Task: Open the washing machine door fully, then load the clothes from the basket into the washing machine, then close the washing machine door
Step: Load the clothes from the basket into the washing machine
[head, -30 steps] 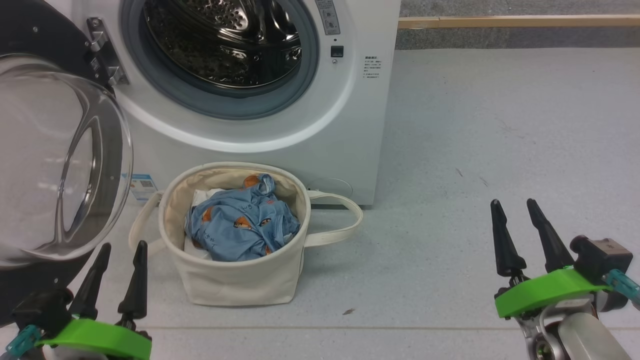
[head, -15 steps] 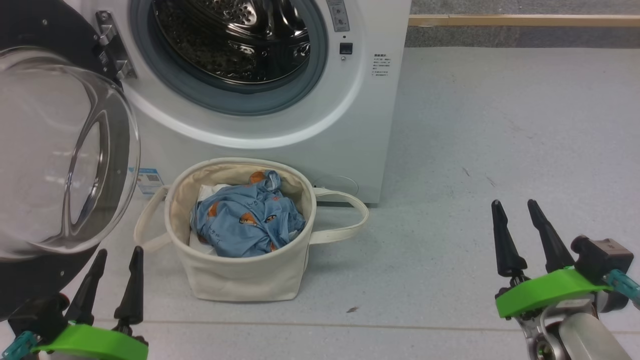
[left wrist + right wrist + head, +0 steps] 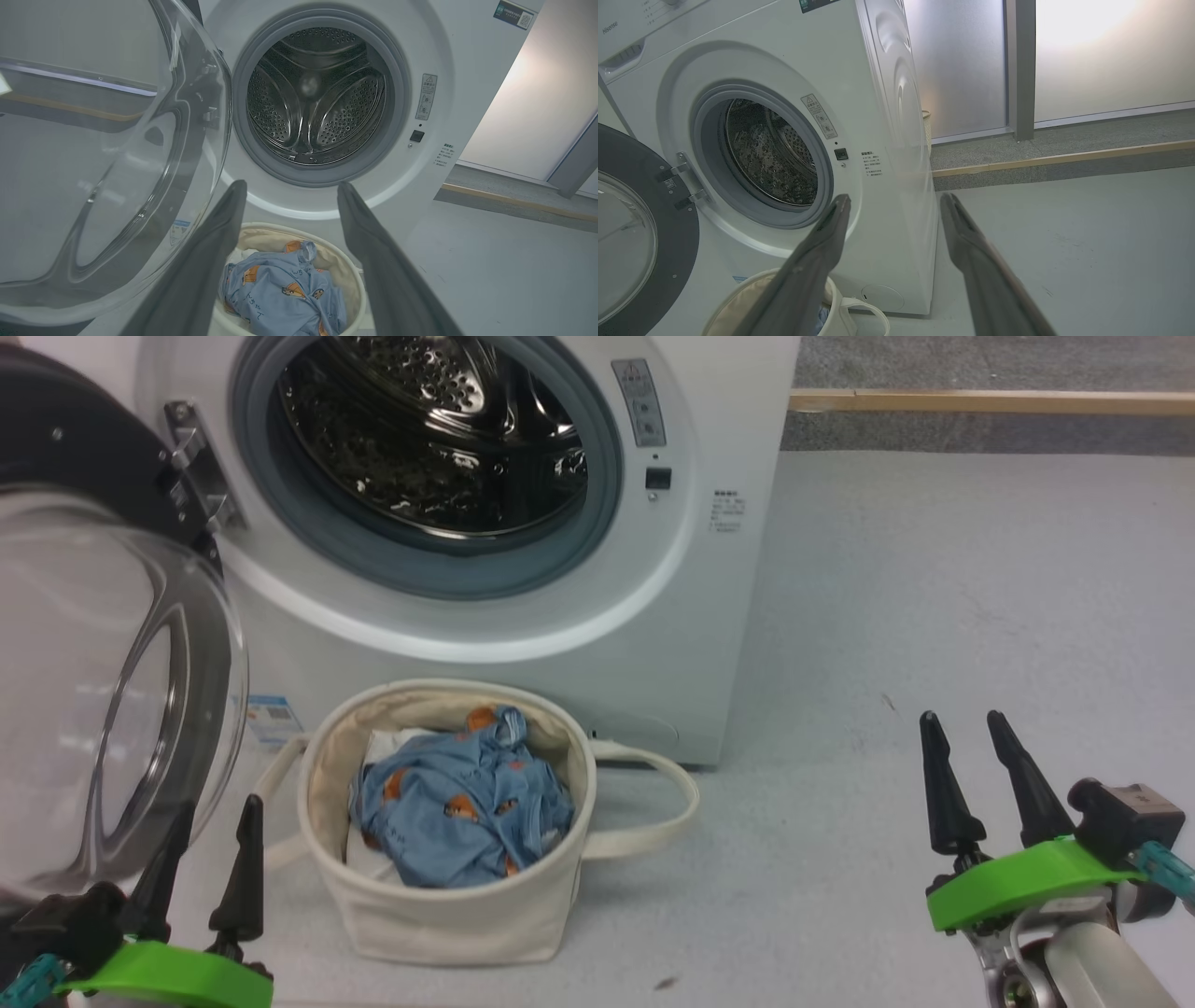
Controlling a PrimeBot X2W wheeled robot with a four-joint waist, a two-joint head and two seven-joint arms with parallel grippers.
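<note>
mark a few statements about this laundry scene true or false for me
1. The washing machine door stands open. True.
2. The clothes lie inside the washing machine. False: they lie in the basket.
3. The left gripper is shut on the clothes. False: it is open, holds nothing and sits beside the basket.
4. The basket stands on the floor right in front of the washing machine. True.
5. The right gripper is open and holds nothing. True.
</note>
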